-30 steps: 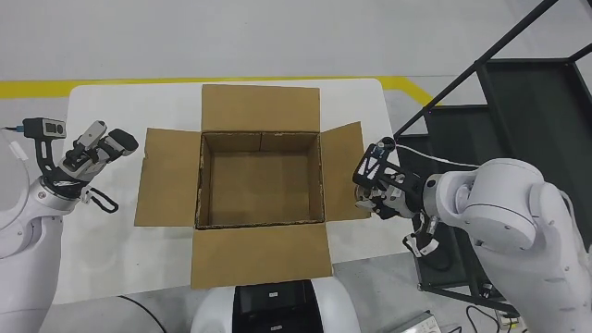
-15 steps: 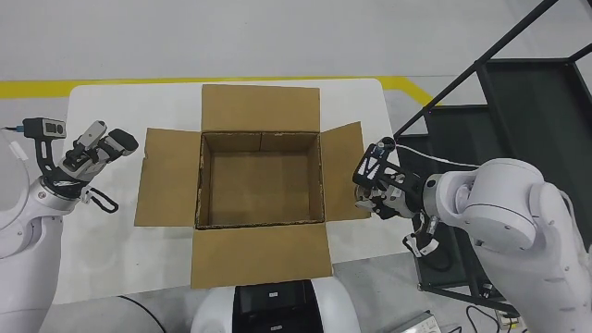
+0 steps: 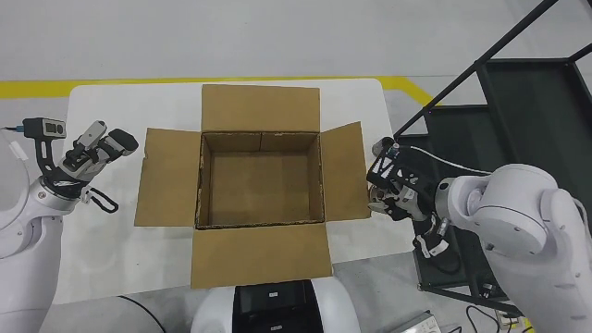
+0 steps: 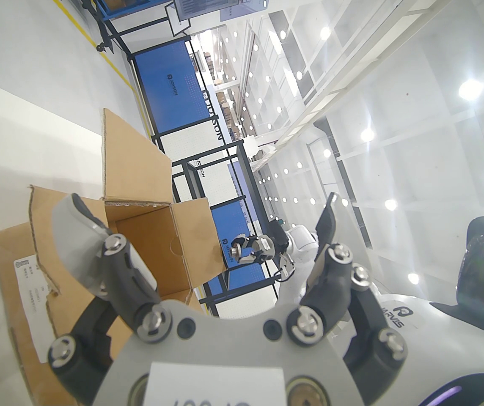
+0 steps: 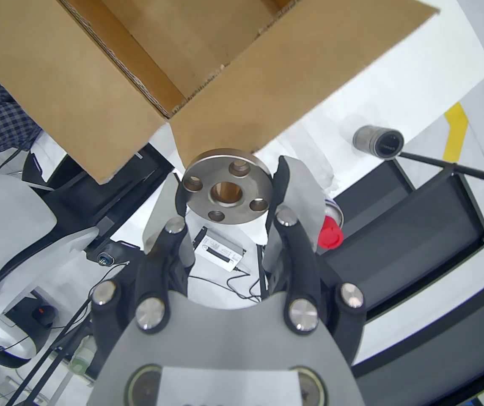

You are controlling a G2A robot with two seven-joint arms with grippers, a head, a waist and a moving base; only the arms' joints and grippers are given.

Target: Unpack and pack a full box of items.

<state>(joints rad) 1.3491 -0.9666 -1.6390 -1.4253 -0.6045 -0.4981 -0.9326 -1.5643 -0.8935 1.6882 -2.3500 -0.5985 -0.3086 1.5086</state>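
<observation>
An open cardboard box stands mid-table with all flaps folded out, and its brown floor shows. My right gripper hangs just past the box's right flap, near the table's right edge. It is shut on a round metal flange with a centre bore and several bolt holes, held by its rim. My left gripper is raised over the table's left side, apart from the box. It is open, with nothing between its fingers.
A short metal cylinder lies on the white table near its right corner. A white bag and a red-capped item sit below my right gripper. A black metal frame stands right of the table.
My right gripper has shifted slightly right, away from the box's right flap, with the flange in it. The left arm has not moved.
</observation>
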